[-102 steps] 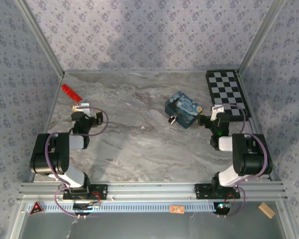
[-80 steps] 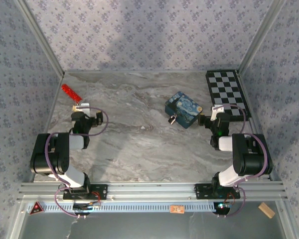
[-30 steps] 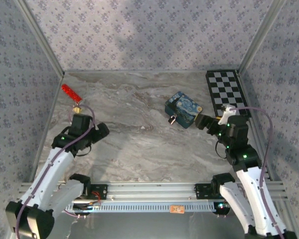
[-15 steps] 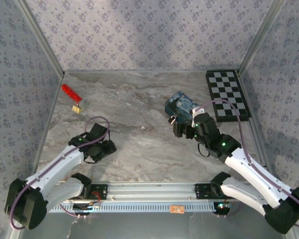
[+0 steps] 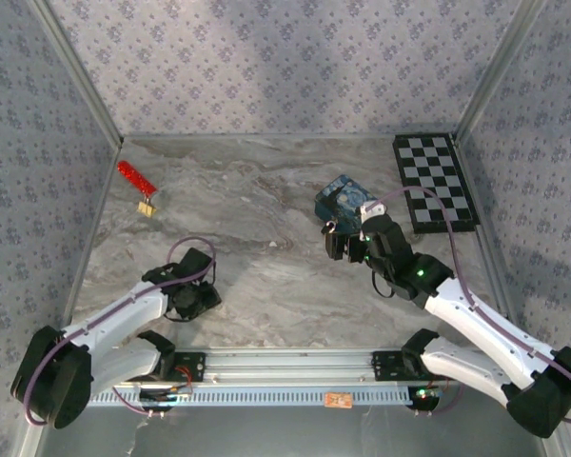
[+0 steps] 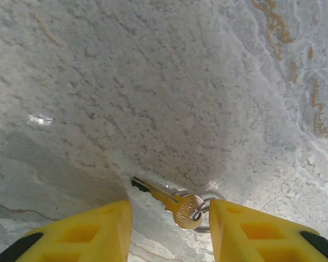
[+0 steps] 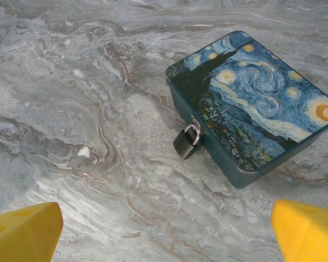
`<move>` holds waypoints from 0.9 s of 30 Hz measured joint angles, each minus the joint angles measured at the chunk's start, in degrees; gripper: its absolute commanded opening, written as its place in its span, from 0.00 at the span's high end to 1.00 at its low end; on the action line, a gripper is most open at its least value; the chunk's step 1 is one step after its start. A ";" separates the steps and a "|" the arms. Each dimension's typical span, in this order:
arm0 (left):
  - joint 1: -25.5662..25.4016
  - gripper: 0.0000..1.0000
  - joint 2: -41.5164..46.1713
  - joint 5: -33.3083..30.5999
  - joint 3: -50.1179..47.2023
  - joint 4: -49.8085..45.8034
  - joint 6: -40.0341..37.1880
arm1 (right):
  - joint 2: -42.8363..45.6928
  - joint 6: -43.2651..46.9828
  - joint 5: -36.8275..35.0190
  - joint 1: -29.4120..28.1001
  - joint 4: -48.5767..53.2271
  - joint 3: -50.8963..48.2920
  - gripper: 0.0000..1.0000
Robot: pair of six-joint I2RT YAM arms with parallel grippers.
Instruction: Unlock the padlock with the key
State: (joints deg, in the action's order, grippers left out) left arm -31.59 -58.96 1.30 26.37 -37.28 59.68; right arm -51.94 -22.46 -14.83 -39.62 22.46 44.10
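- Blue starry-painted box (image 7: 257, 103) — 2 o'clock on the marble table (image 5: 266, 286).
- Right gripper (image 7: 164, 226): jaws wide apart, empty.
- Left gripper (image 6: 168, 221): jaws apart, gripping nothing.
- Tiny dark padlock (image 7: 186, 142): box's 7 o'clock edge, shackle shut.
- Small brass key (image 6: 172, 200): between the left jaws, ungripped — pickup, insertion, turning remain.

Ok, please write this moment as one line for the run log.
left gripper: open, astride key on table | right gripper: open, padlock ahead | padlock: hanging on box | key: not yet gripped

Top camera looks down from the near side — wrist cameras face the same tabletop (image 5: 266, 286) closely.
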 measured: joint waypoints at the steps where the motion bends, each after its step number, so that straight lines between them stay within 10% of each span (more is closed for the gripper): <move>1: -0.04 0.58 -0.09 0.02 0.00 0.33 0.00 | 0.00 0.02 0.00 -0.09 0.00 0.00 0.00; 27: -0.02 0.84 -9.44 -1.07 3.78 -1.14 -3.13 | -0.35 -0.02 -0.02 -0.66 0.00 -0.02 0.00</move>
State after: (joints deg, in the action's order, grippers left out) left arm -31.62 -68.40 0.23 30.15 -38.41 56.55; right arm -52.29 -22.48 -14.85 -40.27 22.46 44.07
